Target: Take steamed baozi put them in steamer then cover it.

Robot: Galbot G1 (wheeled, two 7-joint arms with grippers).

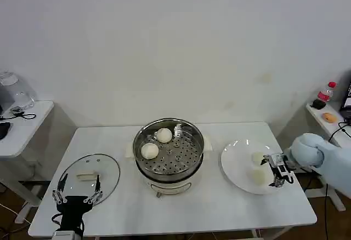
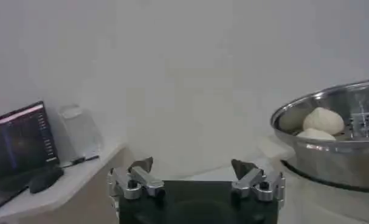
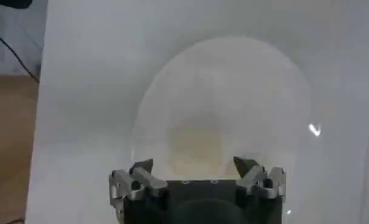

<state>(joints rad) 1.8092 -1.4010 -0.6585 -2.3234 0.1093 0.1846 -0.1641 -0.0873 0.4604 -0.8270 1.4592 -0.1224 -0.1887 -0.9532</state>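
Right gripper (image 1: 279, 175) was over the right side of the white plate (image 1: 233, 166), jaws spread, nothing held. In the right wrist view a bun (image 3: 199, 146) sat directly ahead between the open fingertips (image 3: 143, 166), not yet touched. I counted two baozi on the plate (image 1: 258, 167), the other two already in the steamer (image 1: 189, 158) at its far-left side (image 1: 157, 143). So halfway on loading, I judged.

Left gripper (image 1: 77, 199) was parked at the table's (image 1: 208, 207) front-left edge, just beside the near rim of the glass cover (image 1: 107, 177), jaws open, empty. Cover lay flat on the table, left of the steamer, handle (image 1: 88, 175) up.

Risks as I saw them:
- Buns are soft; closing hard would dent or tear one.
- The two on the plate were close together; a wide approach could nudge the neighbour off toward the rim.
- Steamer wall is tall and shiny; a low carry could clip it.
- Cover is flat glass, rim pickup from that left pose could slip; handle is safer.
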